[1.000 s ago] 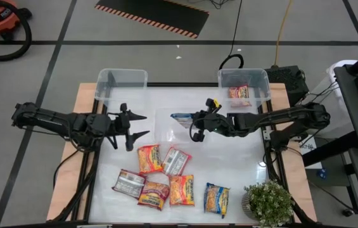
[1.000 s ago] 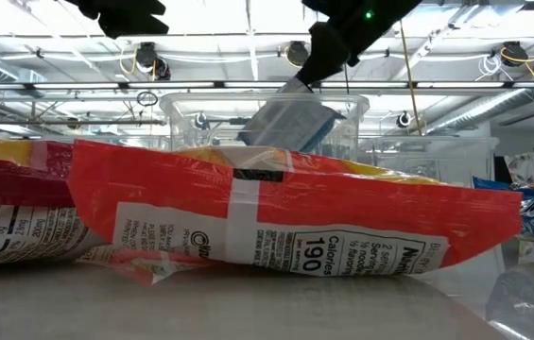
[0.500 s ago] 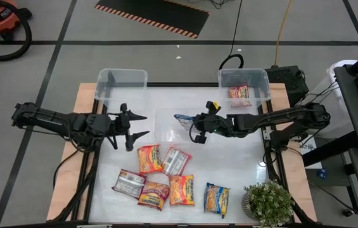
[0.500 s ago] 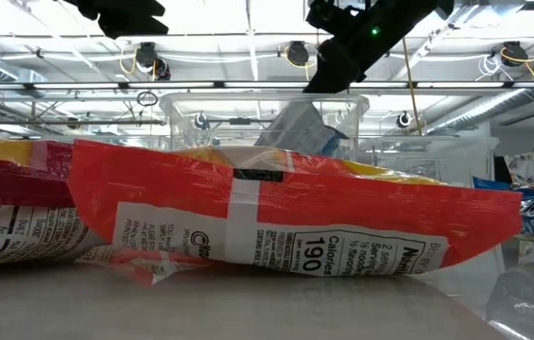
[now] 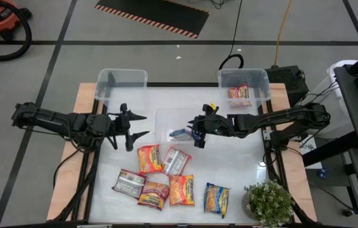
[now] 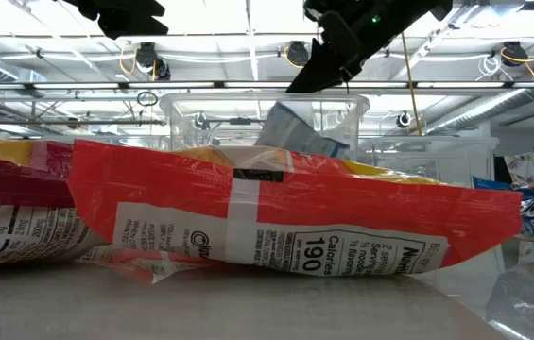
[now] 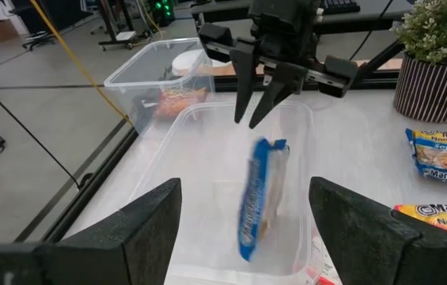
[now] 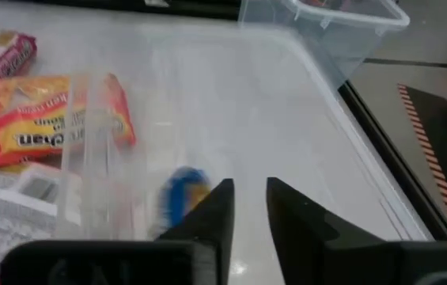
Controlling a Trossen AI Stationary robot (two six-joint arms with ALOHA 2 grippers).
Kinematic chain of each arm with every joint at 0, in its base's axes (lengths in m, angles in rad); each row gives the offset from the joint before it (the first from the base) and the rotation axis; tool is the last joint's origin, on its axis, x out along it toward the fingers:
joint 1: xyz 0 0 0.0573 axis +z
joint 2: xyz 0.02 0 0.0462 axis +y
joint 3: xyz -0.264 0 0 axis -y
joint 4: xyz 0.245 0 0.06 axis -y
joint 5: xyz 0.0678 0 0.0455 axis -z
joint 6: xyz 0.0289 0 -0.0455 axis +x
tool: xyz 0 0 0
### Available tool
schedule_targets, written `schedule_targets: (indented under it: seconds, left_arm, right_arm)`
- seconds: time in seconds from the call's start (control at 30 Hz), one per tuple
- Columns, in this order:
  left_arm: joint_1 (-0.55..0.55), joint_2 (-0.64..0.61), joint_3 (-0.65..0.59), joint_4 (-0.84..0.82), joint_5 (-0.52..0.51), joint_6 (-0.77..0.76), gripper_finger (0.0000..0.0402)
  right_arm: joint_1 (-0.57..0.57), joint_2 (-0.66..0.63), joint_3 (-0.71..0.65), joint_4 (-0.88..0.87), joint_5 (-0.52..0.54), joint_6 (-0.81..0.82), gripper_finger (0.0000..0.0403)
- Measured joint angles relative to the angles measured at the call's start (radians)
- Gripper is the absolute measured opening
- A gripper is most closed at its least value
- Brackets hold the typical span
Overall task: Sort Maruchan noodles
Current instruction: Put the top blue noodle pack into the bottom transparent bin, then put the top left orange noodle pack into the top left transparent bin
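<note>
A blue Maruchan noodle packet [image 7: 259,198] is inside the middle clear bin [image 5: 166,117], upright on its edge and blurred. My right gripper [image 7: 248,120] hangs just above it, open, its fingers slanting down and clear of the packet. The same packet [image 5: 180,133] shows beside my right gripper [image 5: 194,132] in the high view. My left gripper [image 5: 144,125] waits open at the bin's left side. Several more packets [image 5: 166,177] lie flat near the table's front edge. A red packet [image 5: 239,92] lies in the far right bin [image 5: 261,82].
A clear bin [image 5: 121,79] stands at the table's far left corner. A potted plant [image 5: 268,202] stands at the near right corner. The table's wooden edge strips [image 5: 71,158] run down both sides.
My right gripper has tipped downward over the middle bin, opened and let go of the blue packet. The packet has dropped from the fingers into the bin and now stands on edge below them.
</note>
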Motion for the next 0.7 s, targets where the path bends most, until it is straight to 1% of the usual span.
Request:
schedule_targets:
  seconds: [0.17,0.27,0.53,0.7]
  left_arm:
    - [0.0,0.0,0.0,-0.01,0.0,-0.002,0.0283]
    - [0.0,0.0,0.0,-0.032,0.0,-0.002,0.0283]
    - [0.0,0.0,0.0,-0.084,0.0,-0.005,0.0283]
    - [0.001,0.0,0.0,-0.101,0.0,-0.012,0.0283]
  right_arm:
    - [0.001,0.0,0.0,0.006,-0.012,0.03,0.0117]
    - [0.007,0.0,0.0,0.007,-0.072,0.045,0.0129]
    - [0.042,0.0,0.0,0.065,-0.082,0.075,0.0131]
    - [0.052,0.0,0.0,0.056,-0.083,0.079,0.0131]
